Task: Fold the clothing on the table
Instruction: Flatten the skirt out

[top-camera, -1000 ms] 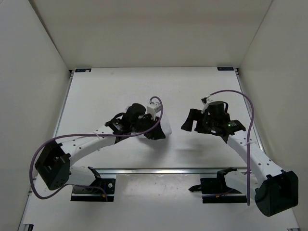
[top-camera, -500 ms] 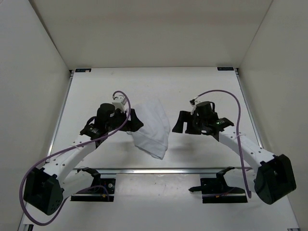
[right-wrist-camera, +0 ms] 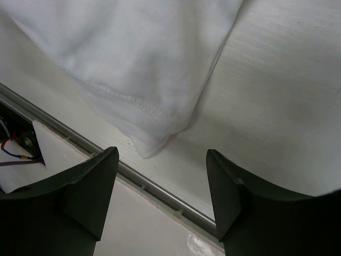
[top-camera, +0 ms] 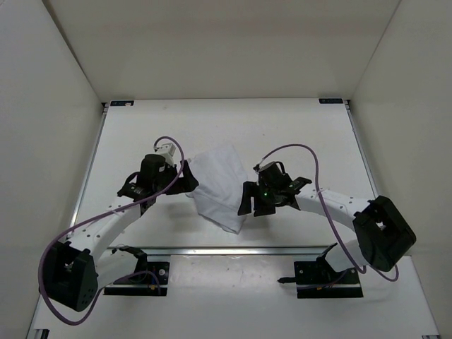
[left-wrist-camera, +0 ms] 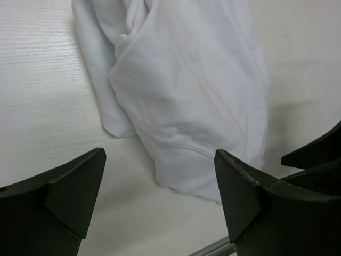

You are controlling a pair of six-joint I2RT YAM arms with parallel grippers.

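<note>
The clothing (top-camera: 220,185) is a small white wrinkled garment lying bunched on the table (top-camera: 296,131), near its front edge. My left gripper (top-camera: 189,179) sits just left of it, open, with nothing between its fingers. In the left wrist view the clothing (left-wrist-camera: 186,90) lies ahead of the wide-apart left gripper (left-wrist-camera: 160,157), its hem just at the jaws' line. My right gripper (top-camera: 248,200) is at the garment's lower right edge, open and empty. In the right wrist view the hemmed corner of the clothing (right-wrist-camera: 133,64) lies just ahead of the right gripper (right-wrist-camera: 162,154).
A silver rail (top-camera: 233,248) runs along the table's front edge, close below the garment; it also shows as the rail (right-wrist-camera: 160,188) in the right wrist view. White walls stand on three sides. Purple cables loop over both arms.
My left gripper opened, let go of the clothing and drew back to the left. The garment now lies wrinkled on the table. My right arm swung left to its edge, its jaws narrowing a little.
</note>
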